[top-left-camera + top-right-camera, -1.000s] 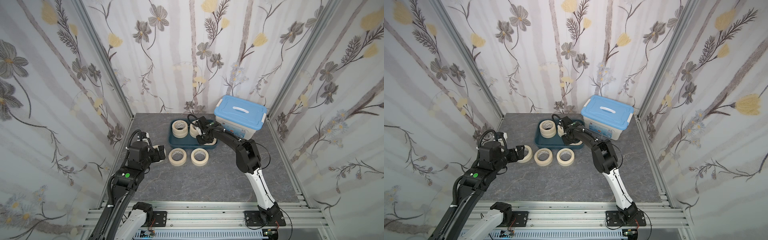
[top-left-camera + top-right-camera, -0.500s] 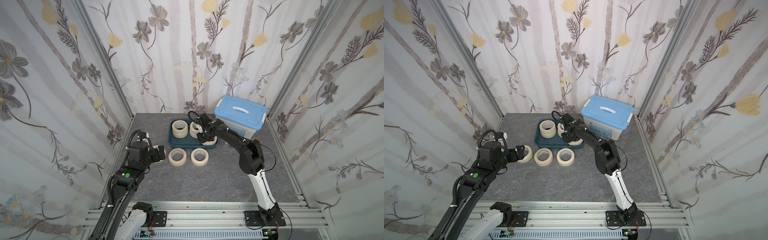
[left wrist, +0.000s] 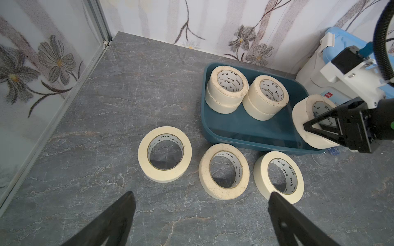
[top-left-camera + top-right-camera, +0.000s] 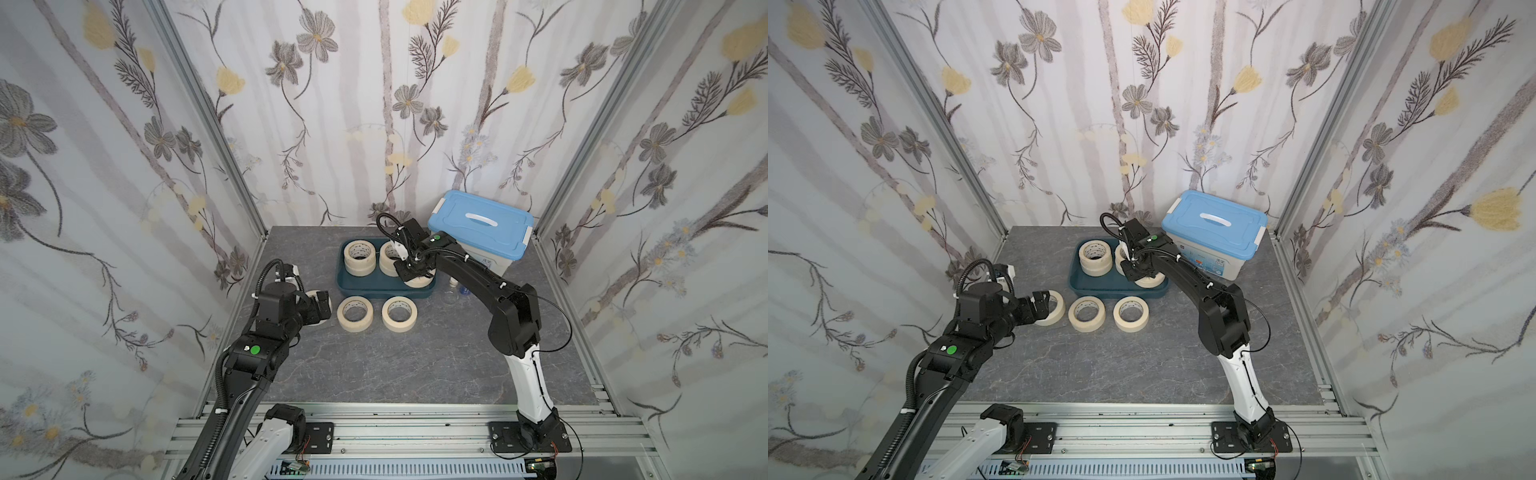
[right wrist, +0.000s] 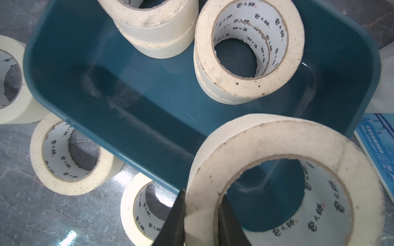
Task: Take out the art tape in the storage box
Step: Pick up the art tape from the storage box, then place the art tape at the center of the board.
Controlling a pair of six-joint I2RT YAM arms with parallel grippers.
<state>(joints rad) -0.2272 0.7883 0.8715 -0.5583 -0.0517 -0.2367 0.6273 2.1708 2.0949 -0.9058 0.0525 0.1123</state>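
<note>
The left arm (image 4: 266, 353) and right arm (image 4: 511, 316) are matte black above white lower links (image 4: 530, 382), each with a round green dot (image 4: 254, 349), a ribbed black cable (image 4: 266, 274) and a screwed black base plate (image 4: 528, 436); the right gripper (image 5: 202, 194) has black triangular fingers (image 5: 173, 225).

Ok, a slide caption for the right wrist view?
Right gripper pinches the wall of a cream masking-tape roll above the shallow teal plastic tray; two stacked pairs sit inside.

The teal storage box (image 4: 1117, 294), seen mid-frame in a top view, was stocked with two double tape stacks (image 4: 1096, 259). One roll (image 4: 1150, 283) was held tilted over its right end. Three rolls (image 4: 1087, 314) were laid flat below.
</note>
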